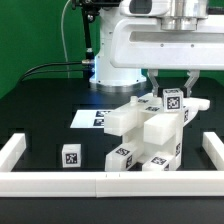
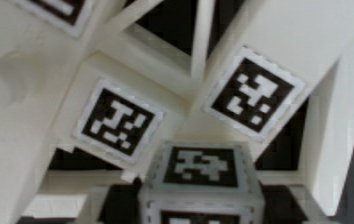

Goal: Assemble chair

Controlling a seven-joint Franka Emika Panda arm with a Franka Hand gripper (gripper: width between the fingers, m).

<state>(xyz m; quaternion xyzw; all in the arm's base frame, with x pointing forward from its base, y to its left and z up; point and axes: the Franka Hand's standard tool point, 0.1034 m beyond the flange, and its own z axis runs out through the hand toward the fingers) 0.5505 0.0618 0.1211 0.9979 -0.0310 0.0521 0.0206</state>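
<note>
The black table (image 1: 40, 120) carries a stack of white chair parts (image 1: 150, 135), with the flat marker board (image 1: 92, 118) lying at ten o'clock of it. A loose tagged block (image 1: 71, 156) sits at eight o'clock of that stack. The white border rail (image 1: 100, 183) runs along the table's six o'clock edge.

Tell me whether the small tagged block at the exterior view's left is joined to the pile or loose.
Loose: the block stands alone on the black table, clear of the chair parts.

Arm (image 1: 118, 62) base at 12 o'clock in exterior view. White wrist (image 1: 165, 40) reaches to 1 o'clock. Gripper (image 1: 171, 88) at 2 o'clock, vertical, grey fingers (image 1: 151, 84) pointing down, jaws parted. Grip contact unclear.
</note>
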